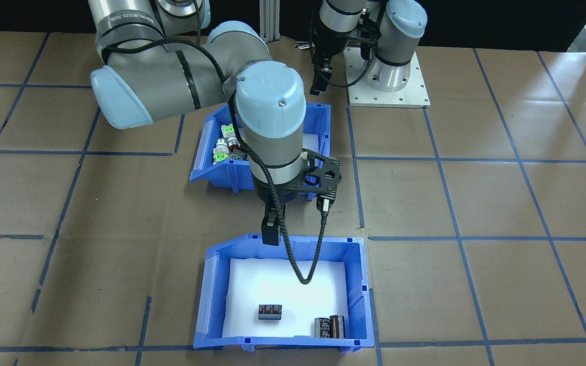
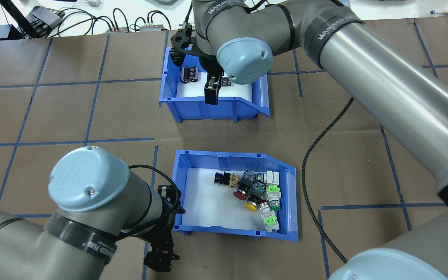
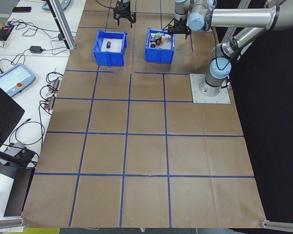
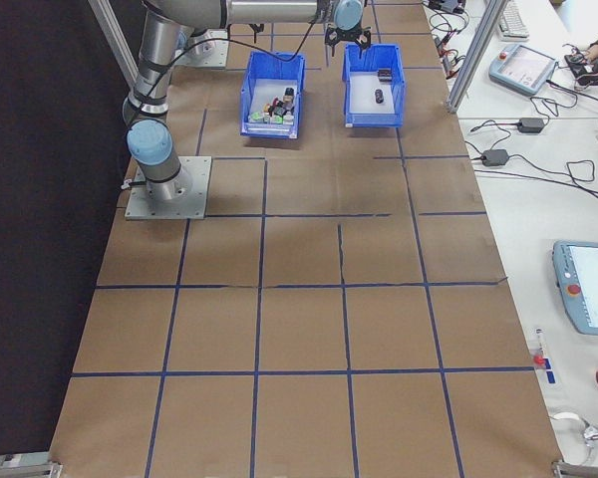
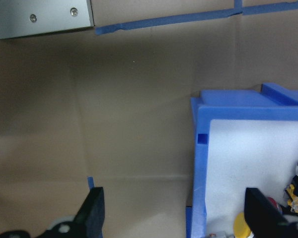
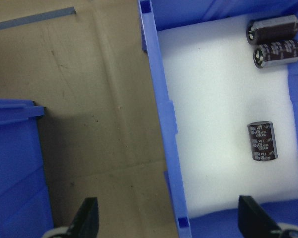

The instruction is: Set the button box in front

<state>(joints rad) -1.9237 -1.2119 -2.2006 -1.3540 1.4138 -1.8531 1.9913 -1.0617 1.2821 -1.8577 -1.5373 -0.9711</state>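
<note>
In the front-facing view, we see the right gripper (image 1: 271, 231) hanging over the far wall of the capacitor bin (image 1: 361, 284), which sits on the operators' side of the table; the button box (image 1: 211, 170) lies behind it, nearer the robot, partly hidden by the arm. The left gripper (image 1: 319, 81) hovers by the box's far corner.

From overhead, the button box (image 2: 291, 202) is the near bin, its coloured switches (image 2: 260, 194) clustered to the right on white foam. The left gripper (image 2: 161, 254) hangs just off its left corner over bare paper, holding nothing. The right gripper (image 2: 211, 90) hovers at the other bin's rim.

In the two side views, both bins stand side by side and apart; we cannot judge the claws there.

In the left wrist view, the fingers (image 5: 92, 218) are spread wide, straddling the box's left wall (image 5: 198, 183) without closing on it.

In the right wrist view, the fingers (image 6: 87, 223) are likewise wide apart, straddling the capacitor bin's wall (image 6: 161, 129), gripping nothing.

We judge this to be the approach stage: the bins still need swapping. Next, each claw should descend onto its wall and close.
</note>
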